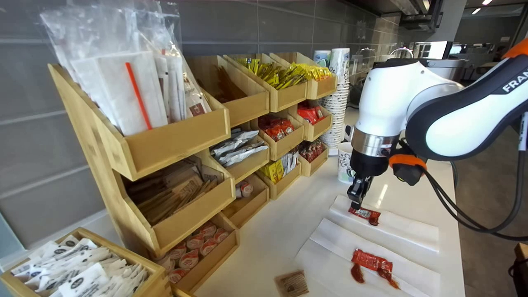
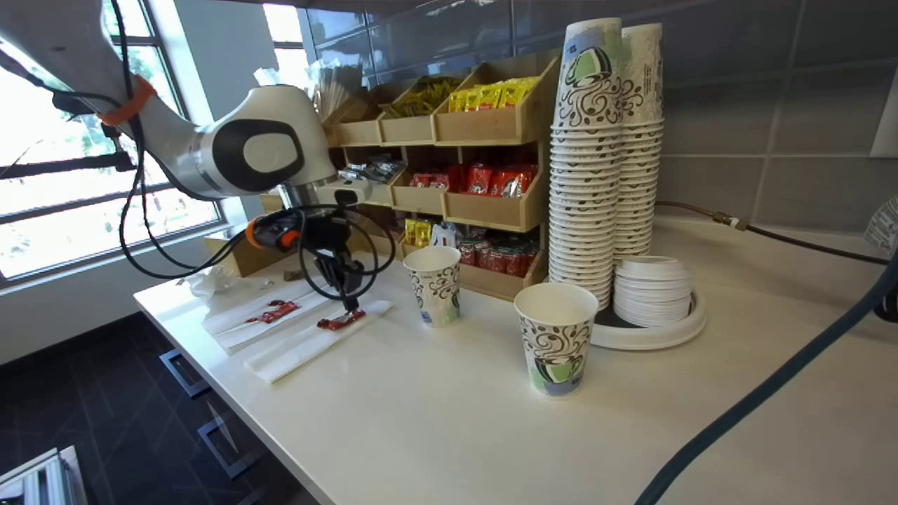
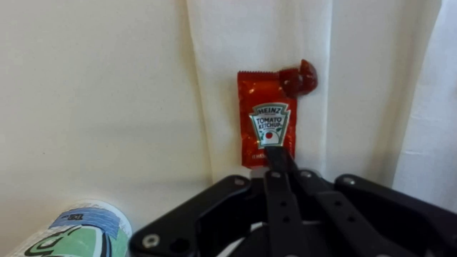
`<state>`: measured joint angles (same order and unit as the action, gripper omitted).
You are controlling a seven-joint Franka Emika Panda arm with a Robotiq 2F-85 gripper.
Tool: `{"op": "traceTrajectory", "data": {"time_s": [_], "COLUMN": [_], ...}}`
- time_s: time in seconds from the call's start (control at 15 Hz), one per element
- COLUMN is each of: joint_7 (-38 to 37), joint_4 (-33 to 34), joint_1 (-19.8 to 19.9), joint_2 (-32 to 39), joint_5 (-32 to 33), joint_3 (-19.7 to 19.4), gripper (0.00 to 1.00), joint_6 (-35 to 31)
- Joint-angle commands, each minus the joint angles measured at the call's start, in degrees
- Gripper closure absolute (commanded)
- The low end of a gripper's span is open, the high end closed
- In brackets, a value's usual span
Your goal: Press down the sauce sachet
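Observation:
A red ketchup sachet (image 3: 267, 92) lies flat, label up, on a folded white napkin (image 3: 221, 107). A blob of ketchup (image 3: 303, 79) sits at its torn top corner. The sachet also shows in both exterior views (image 1: 367, 213) (image 2: 341, 320). My gripper (image 3: 277, 153) points down with its two fingers together and nothing visible between them. Its fingertips cover part of the sachet's lower end. In both exterior views the fingertips (image 1: 355, 205) (image 2: 350, 306) are at the sachet's end, on it or just above it; I cannot tell which.
A second red sachet (image 1: 371, 260) with spilled ketchup lies on another napkin (image 1: 416, 274). A paper cup (image 2: 436, 287) stands close to the gripper, another (image 2: 558, 344) farther off. A wooden condiment rack (image 1: 251, 210) and stacked cups (image 2: 582, 203) line the wall. A brown packet (image 1: 292, 284) lies on the counter.

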<state>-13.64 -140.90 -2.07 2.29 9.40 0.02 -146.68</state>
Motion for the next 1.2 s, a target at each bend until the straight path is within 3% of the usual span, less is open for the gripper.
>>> {"op": "traceTrajectory", "data": {"time_s": [0.0, 0.8, 0.87, 0.93, 1.13], "joint_7": [-3.2, -2.47, -1.64, -1.86, 1.18], "joint_4": [0.6, 0.05, -0.03, -0.11, -1.31], "joint_1": [-0.15, 1.12, 1.18, 1.24, 1.95], "joint_2": [-0.45, -2.6, -2.9, -3.09, -6.14], "joint_5": [3.08, 2.82, 1.82, 2.12, 1.03], "joint_3": [0.17, -0.64, -0.63, -0.65, -0.98], "gripper": [1.0, 1.0, 0.74, 0.73, 0.54], "joint_6": [0.02, 0.99, 1.24, 1.28, 3.37]}}
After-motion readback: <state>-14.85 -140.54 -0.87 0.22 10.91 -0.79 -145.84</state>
